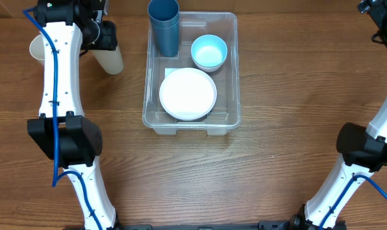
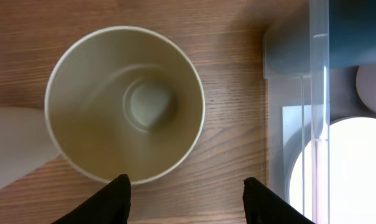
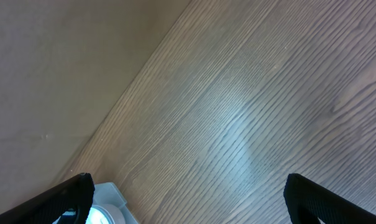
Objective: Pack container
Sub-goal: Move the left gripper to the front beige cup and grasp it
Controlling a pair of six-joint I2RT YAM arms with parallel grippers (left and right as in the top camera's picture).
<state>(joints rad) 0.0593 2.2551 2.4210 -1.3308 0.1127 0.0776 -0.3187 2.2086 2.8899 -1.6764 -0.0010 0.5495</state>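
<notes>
The container (image 1: 232,76) is a clear bin in the middle of the table. It holds a tall blue cup (image 1: 164,29), a light blue bowl (image 1: 209,51) and a white plate (image 1: 188,94). A cream cup (image 1: 110,57) sits just left of the bin, and the left wrist view looks into its mouth (image 2: 125,102). My left gripper (image 1: 105,35) is above that cup, open and empty (image 2: 186,185). The bin's wall (image 2: 318,93) is at the right of that view. My right gripper (image 1: 379,19) is open and empty (image 3: 188,186) over bare table at the far right.
A second cream cup (image 1: 36,48) stands at the far left, partly hidden by my left arm; its side shows in the left wrist view (image 2: 13,143). A corner of the bin (image 3: 110,196) shows in the right wrist view. The table is brown wood.
</notes>
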